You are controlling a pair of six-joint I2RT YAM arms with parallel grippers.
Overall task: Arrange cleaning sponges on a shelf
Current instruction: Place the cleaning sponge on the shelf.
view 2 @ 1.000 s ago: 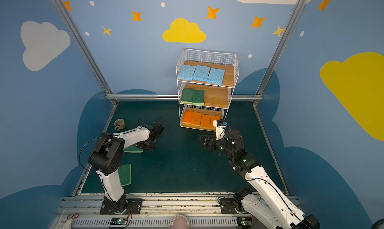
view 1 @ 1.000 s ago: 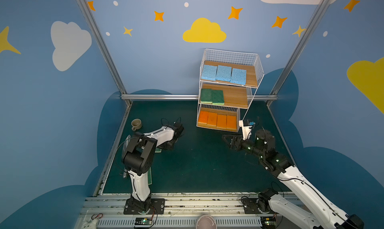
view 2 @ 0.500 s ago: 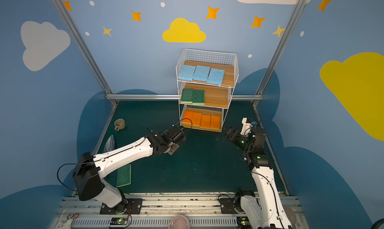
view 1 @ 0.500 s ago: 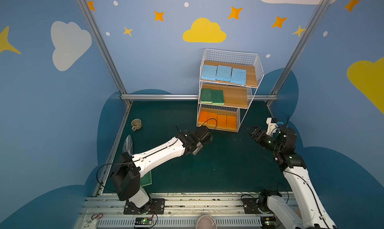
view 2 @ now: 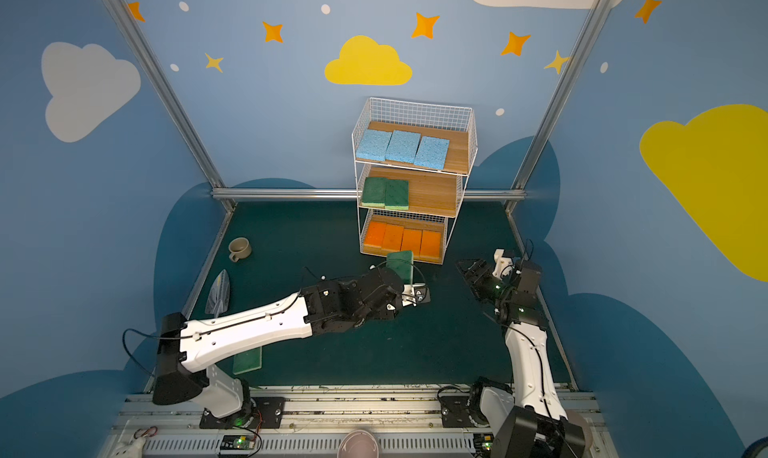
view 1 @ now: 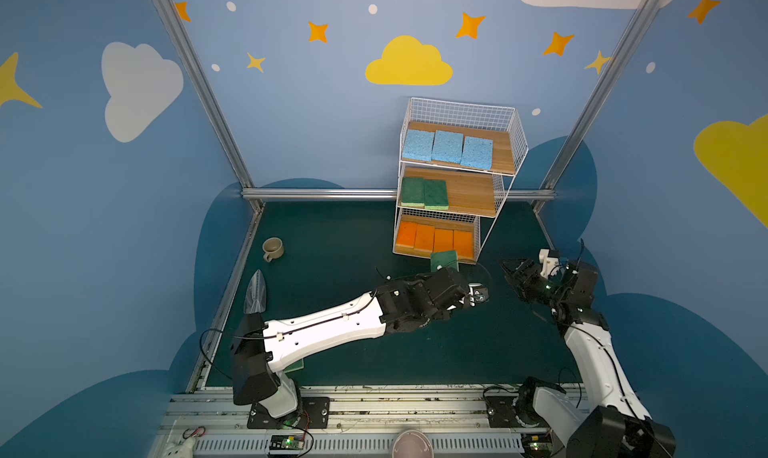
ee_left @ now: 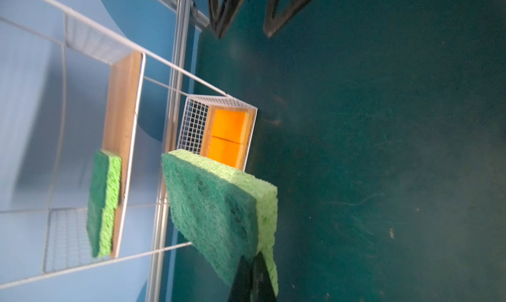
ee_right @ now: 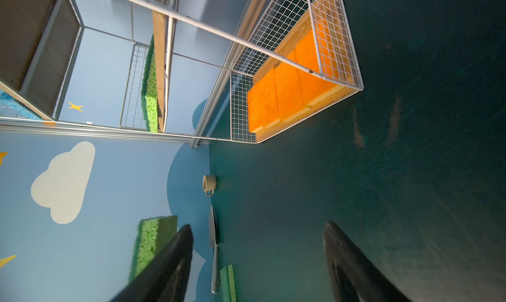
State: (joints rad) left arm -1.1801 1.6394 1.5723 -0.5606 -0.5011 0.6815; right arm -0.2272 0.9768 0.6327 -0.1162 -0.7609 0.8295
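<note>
The left pincer [ee_left: 252,261] is clenched on one end of a green sponge [ee_left: 216,204], which juts past its tips towards the shelf [view 1: 461,107], just in front of the lowest tier. The right pincer [ee_right: 257,226] gapes wide with nothing between its jaws, off to one side of the left one.

The hold looks thin. Only an edge is pinched, so the soft slab may droop or swivel as it is raised. The middle board [view 1: 469,194] sits above and ahead of the left pincer, behind a thin wire rail. A sagging free end could snag on that wire or shove the two green sponges [view 1: 424,193] already lying there. The right pincer could be struck if both reach in together.

Highest above the left pincer, the top board [view 1: 500,144] carries three blue sponges [view 1: 446,146] in a row. The middle one is half bare. The bottom board [view 1: 436,219], straight ahead and low, is filled by four orange sponges [view 1: 434,240]. One last green sponge [view 2: 247,360] lies flat on the mat [view 1: 353,235], well behind the left pincer by that arm's base.
</note>
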